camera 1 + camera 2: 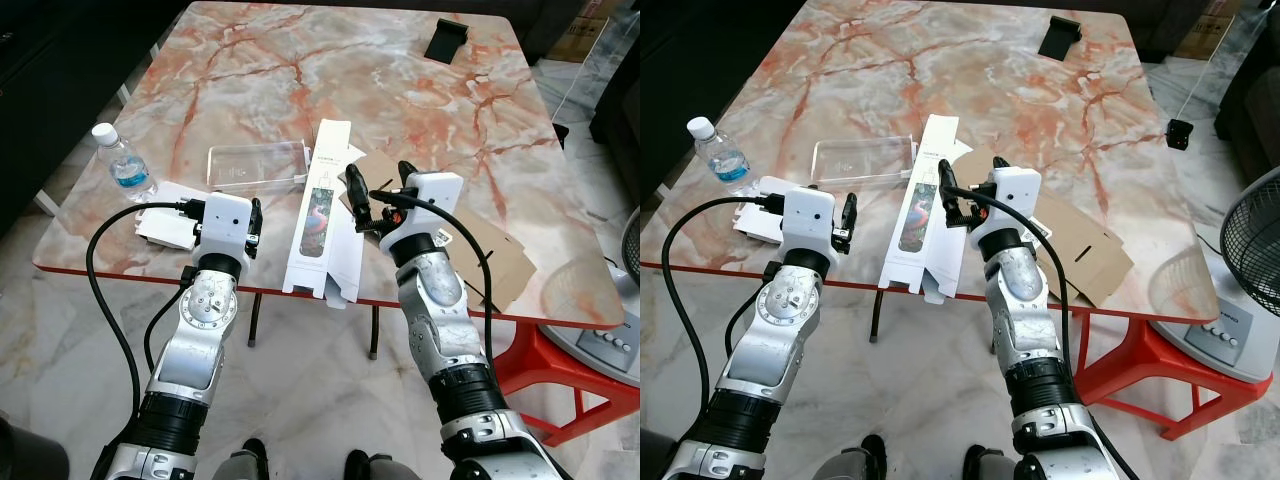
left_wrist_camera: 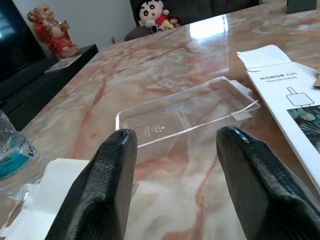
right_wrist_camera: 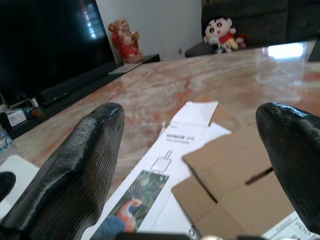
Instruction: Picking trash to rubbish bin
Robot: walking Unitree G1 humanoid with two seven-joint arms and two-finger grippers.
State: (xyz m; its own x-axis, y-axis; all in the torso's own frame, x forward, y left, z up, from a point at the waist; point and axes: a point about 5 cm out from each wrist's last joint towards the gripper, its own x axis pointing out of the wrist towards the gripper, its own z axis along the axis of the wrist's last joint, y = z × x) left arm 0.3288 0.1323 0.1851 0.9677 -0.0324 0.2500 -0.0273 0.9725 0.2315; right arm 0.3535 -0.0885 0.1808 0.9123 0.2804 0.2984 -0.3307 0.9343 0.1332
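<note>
The trash lies along the near edge of the marble surface (image 1: 250, 70): a flattened white box (image 1: 322, 215) in the middle, brown cardboard (image 1: 1080, 245) to its right, a clear plastic tray (image 1: 255, 165), white paper (image 1: 165, 222) and a water bottle (image 1: 122, 162) to the left. Both the left gripper (image 2: 172, 175) and the right gripper (image 3: 195, 165) hover with fingers spread wide, holding nothing. The flat box overhangs the near edge, so a downward nudge could tip it to the floor. The thin tray may slide away; its height is hard to judge.
</note>
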